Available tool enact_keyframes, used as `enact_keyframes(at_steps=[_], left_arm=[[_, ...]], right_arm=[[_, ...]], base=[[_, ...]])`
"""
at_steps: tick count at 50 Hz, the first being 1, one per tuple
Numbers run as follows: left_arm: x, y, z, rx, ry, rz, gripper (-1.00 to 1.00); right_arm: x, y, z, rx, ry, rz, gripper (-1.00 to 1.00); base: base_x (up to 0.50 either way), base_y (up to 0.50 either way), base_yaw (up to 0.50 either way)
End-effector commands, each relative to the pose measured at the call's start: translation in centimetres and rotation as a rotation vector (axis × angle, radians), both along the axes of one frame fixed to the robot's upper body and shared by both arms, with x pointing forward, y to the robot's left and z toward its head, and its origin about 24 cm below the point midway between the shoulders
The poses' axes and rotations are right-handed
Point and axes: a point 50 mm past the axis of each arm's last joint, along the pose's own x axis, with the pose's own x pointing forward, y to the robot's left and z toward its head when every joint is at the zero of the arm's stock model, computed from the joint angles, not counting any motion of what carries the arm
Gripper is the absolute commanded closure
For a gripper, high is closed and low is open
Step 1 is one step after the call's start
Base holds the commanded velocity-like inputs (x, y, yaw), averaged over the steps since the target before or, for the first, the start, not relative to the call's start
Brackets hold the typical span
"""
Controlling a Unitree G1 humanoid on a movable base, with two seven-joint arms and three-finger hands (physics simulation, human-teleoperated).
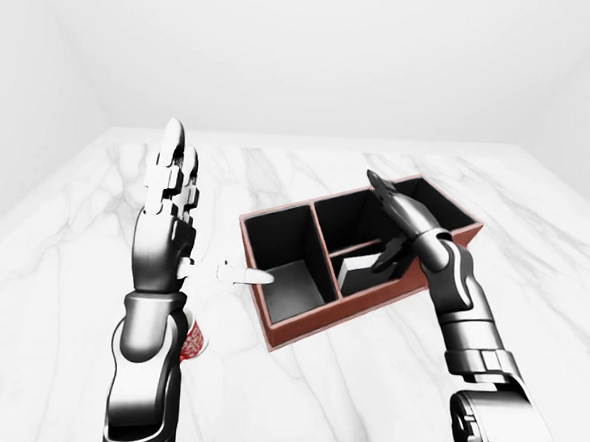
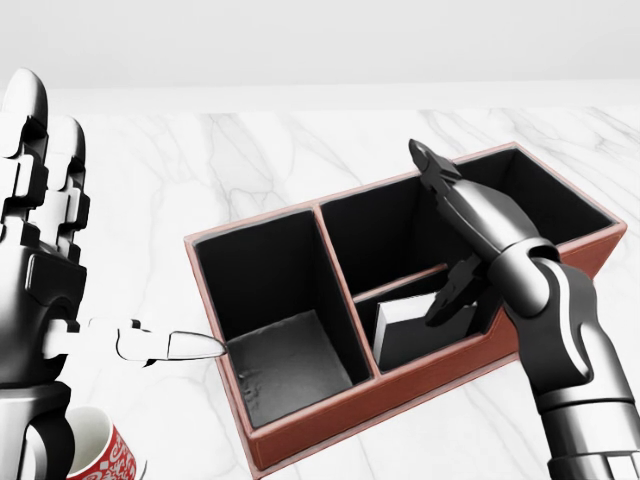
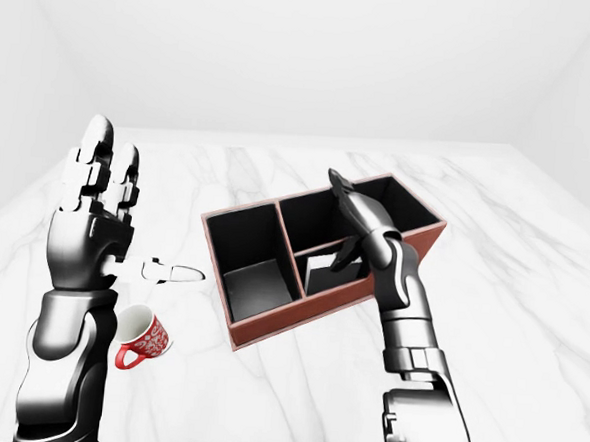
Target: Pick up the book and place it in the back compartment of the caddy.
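Your right hand [image 2: 455, 235] hangs over the caddy [image 2: 300, 432], fingers spread, gripping nothing. Just under its thumb, at about 7 o'clock, the book [image 2: 405, 325] stands tilted in the small near-right compartment, just right of and below the middle of the head view. Your left hand [image 3: 101, 204] is raised at 9 o'clock from the caddy, fingers straight up, thumb out toward the caddy's wall, empty. A red-patterned mug [image 3: 144, 337] lies on the marble table [image 3: 533, 256] at its 5 o'clock.
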Motion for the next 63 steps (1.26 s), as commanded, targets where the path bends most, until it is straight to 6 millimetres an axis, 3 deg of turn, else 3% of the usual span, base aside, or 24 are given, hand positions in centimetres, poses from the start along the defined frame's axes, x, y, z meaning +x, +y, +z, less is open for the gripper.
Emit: enact_keyframes(at_steps=[1, 22, 28, 45, 63], left_arm=[[0.0, 0.0, 0.0, 0.000, 0.000, -0.001, -1.00], [-0.1, -0.1, 0.0, -0.003, -0.003, -0.006, -1.00], [-0.5, 0.0, 0.8, -0.006, -0.040, -0.009, -1.00], [-0.7, -0.1, 1.3, -0.011, -0.064, -0.014, -1.00], [-1.5, 0.0, 2.7, -0.019, -0.138, -0.022, -1.00]], right_arm=[[-2.2, 0.4, 3.1, 0.109, -0.110, 0.020, -1.00], [-6.8, 2.4, 10.0, 0.227, -0.379, 0.169, -1.00], [-9.2, 3.6, 12.8, 0.215, -0.519, 0.248, -1.00], [-15.8, 5.3, 16.2, 0.167, -0.794, 0.377, -1.00], [-20.3, 6.2, 18.2, 0.121, -1.019, 0.457, -1.00]], base=[[0.00, 0.00, 0.00], [0.00, 0.00, 0.00], [0.00, 0.00, 0.00], [0.00, 0.00, 0.00], [0.00, 0.00, 0.00]])
